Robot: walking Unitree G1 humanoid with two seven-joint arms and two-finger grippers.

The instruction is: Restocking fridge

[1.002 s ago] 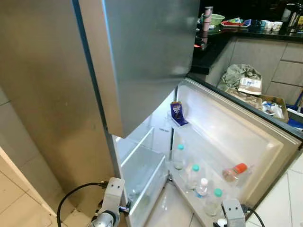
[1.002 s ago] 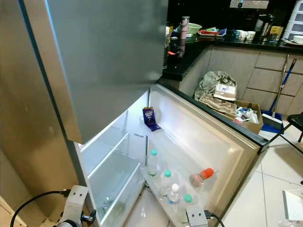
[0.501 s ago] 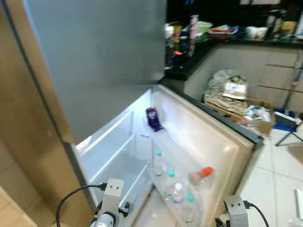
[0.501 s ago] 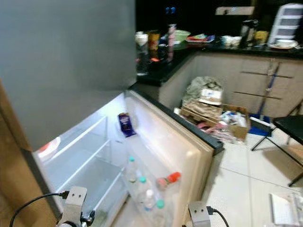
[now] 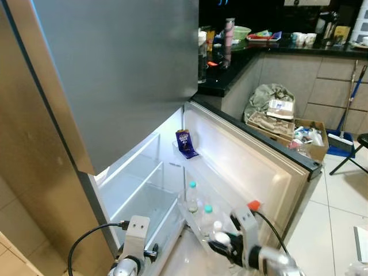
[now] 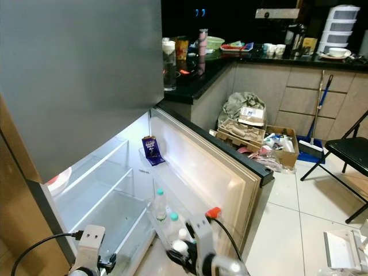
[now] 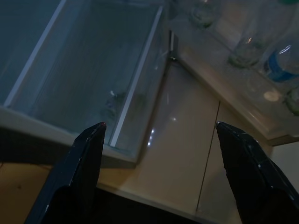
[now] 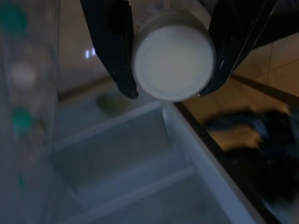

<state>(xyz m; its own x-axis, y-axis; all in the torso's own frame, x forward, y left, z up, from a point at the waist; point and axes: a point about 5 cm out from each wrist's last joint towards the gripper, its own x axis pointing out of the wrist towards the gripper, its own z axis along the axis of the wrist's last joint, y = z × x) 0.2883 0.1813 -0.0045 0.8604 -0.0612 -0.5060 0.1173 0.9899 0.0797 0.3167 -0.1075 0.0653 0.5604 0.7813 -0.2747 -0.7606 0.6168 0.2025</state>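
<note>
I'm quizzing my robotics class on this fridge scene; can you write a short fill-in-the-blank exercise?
1. The right pincer is shut on a bottle with a ____ cap.
2. The fridge door stands ____.
3. The left pincer has its fingers ____, holding nothing.
4. The small packet on the door's upper shelf is ____ in colour.

Missing words: white; open; open; blue

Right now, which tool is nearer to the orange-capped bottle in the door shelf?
Right. The right tool is just beside the orange-capped bottle, gripping a white-capped bottle; the left tool hangs near the fridge drawer.
</note>
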